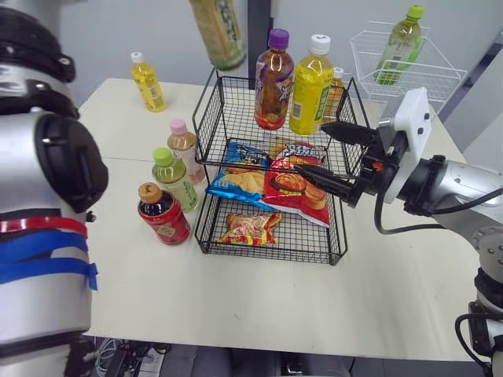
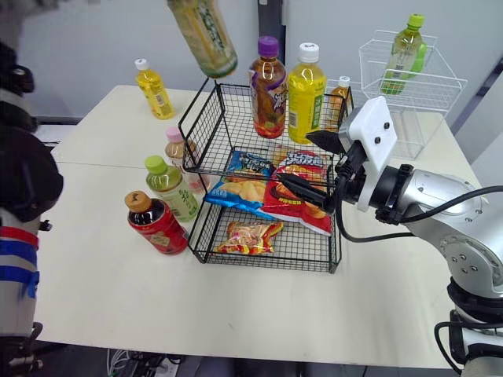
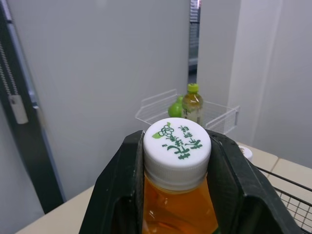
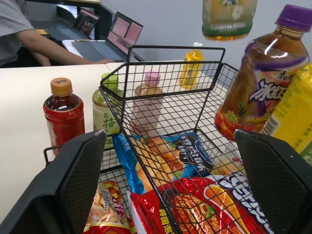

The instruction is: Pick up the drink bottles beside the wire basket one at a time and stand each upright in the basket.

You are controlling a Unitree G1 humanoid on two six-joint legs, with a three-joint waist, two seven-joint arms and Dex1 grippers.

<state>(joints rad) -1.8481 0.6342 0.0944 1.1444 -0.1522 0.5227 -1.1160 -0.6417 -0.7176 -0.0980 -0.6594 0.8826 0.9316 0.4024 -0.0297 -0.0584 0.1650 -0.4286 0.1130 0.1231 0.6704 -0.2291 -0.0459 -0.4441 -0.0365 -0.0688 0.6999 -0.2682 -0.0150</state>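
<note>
A tea bottle (image 1: 218, 31) with a white cap (image 3: 177, 141) hangs tilted high over the black two-tier wire basket (image 1: 236, 153), with my left gripper (image 3: 176, 151) shut on its neck. The top tier holds a purple-capped bottle (image 1: 274, 78), a yellow bottle (image 1: 310, 85) and a small amber bottle (image 1: 335, 94), all upright. Left of the basket stand a yellow bottle (image 1: 148, 82), a pink-capped one (image 1: 184, 145), a green-capped one (image 1: 174, 179) and a red one (image 1: 163, 214). My right gripper (image 1: 310, 147) is open at the basket's right side, holding nothing.
Snack bags (image 1: 295, 184) fill the basket's lower tier. A white wire basket (image 1: 424, 75) with a green bottle (image 1: 401, 45) stands at the back right. A person's arm (image 4: 53, 48) and laptops (image 4: 112, 39) are beyond the table's left side.
</note>
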